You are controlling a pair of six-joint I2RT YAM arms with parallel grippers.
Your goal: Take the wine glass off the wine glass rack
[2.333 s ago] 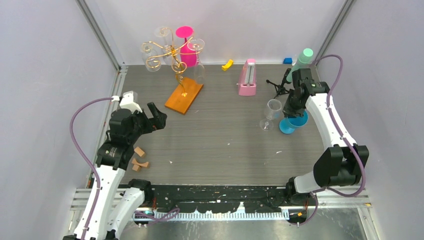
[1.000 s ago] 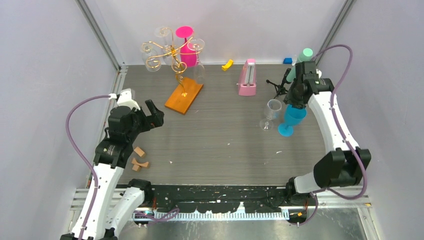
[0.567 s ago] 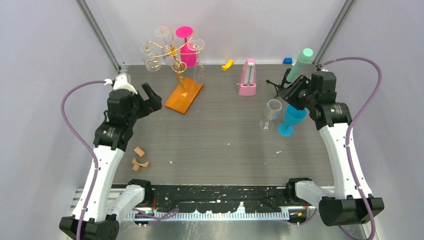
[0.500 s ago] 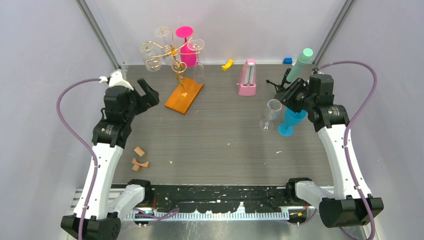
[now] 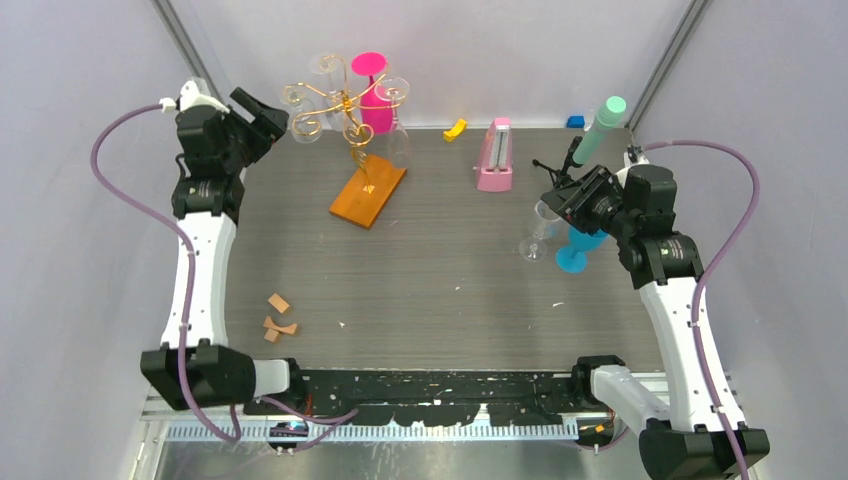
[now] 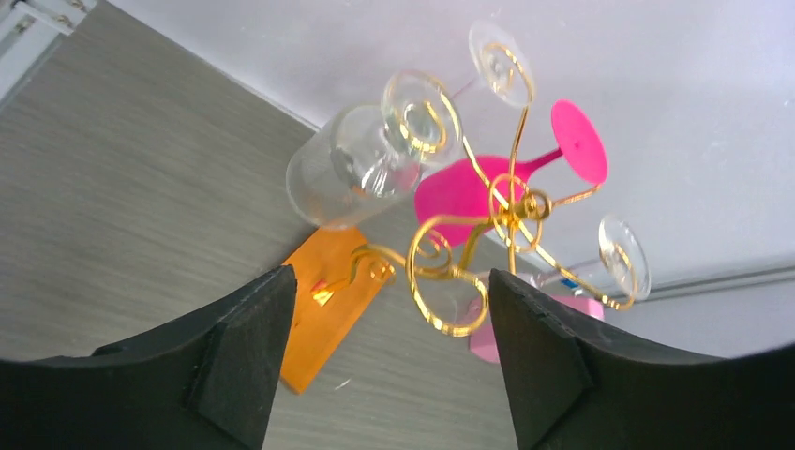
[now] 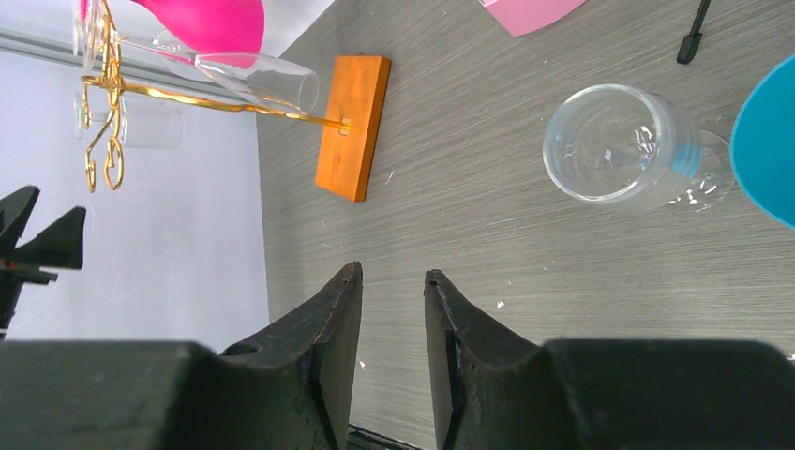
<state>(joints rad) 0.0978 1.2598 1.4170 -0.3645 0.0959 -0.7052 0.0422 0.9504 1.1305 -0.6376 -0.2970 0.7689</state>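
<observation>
The wine glass rack (image 5: 342,102) is a gold wire stand on an orange base (image 5: 368,195) at the back left. Clear wine glasses (image 5: 308,122) and a pink one (image 5: 375,100) hang on it. My left gripper (image 5: 262,112) is open and empty, raised just left of the rack. In the left wrist view its fingers (image 6: 244,366) frame the gold spirals (image 6: 511,202), a hanging clear glass (image 6: 352,169) and the pink glass (image 6: 459,192). My right gripper (image 5: 565,195) is empty, jaws narrowly apart (image 7: 392,272), above a clear glass (image 5: 545,225) and a blue glass (image 5: 578,245) standing on the table.
A pink toaster-like block (image 5: 495,155), a yellow piece (image 5: 455,128), a small blue block (image 5: 575,121), a mint-green cylinder (image 5: 600,125) and a small black tripod (image 5: 555,175) stand at the back right. Wooden blocks (image 5: 278,315) lie front left. Walls close both sides.
My left arm has risen and swung to the back left, up to the rack. My right gripper has come off the blue glass and drawn back a little.
</observation>
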